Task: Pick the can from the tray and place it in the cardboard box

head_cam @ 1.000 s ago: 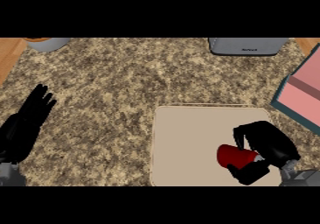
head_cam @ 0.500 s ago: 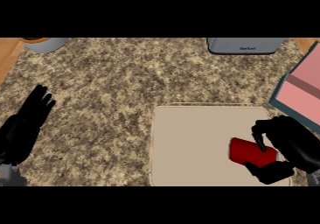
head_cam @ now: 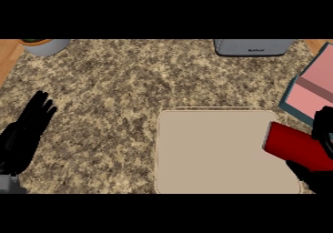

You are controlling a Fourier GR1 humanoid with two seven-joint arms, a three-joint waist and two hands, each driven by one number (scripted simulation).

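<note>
A red can [head_cam: 294, 146] lies tilted over the right edge of the beige tray [head_cam: 216, 154], held by my right hand [head_cam: 326, 136], whose fingers and thumb curl round it at the view's right edge. The cardboard box [head_cam: 315, 86], pink inside with a teal rim, stands at the far right just beyond the hand. My left hand [head_cam: 25, 134] rests open at the lower left, fingers up, far from the tray.
A grey appliance [head_cam: 253, 46] sits at the back edge of the speckled counter. A grey pot [head_cam: 45, 45] stands at the back left, next to the wooden strip along the left edge.
My right hand has carried the red can from the tray's middle-right towards its right edge, nearer the box. The view has shifted a little. The left hand has stayed put.
</note>
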